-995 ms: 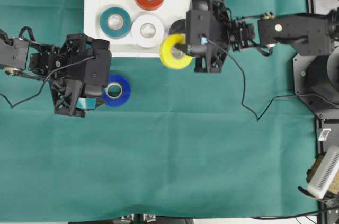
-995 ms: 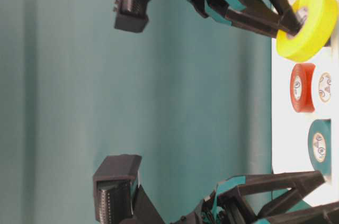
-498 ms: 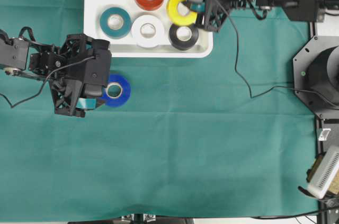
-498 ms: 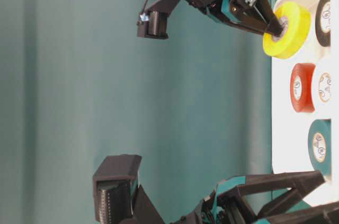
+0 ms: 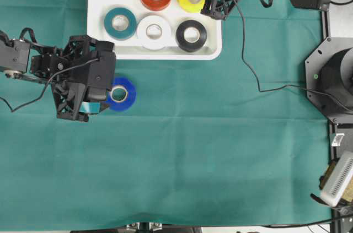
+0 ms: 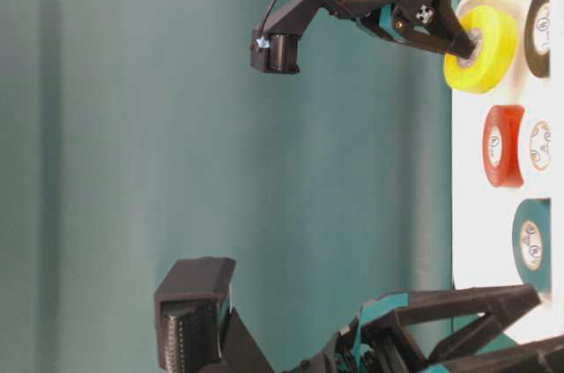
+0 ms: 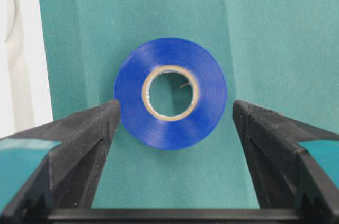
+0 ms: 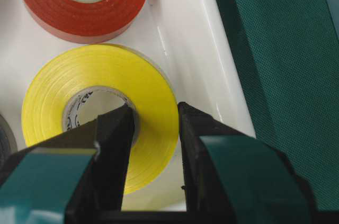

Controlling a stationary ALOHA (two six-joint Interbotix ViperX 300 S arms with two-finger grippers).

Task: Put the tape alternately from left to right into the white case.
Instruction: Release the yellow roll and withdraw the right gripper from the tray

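Yellow roll beside case rim

Table cover: woven green cloth, matt, fine visible weave. White case: smooth glossy plastic, highlights along rim. Yellow roll inside case: shiny plastic tape, faint winding lines, pale printed paper-like core. Blue roll, on cloth beside case: smooth, slightly glossy. Gripper fingers: matt black plastic.
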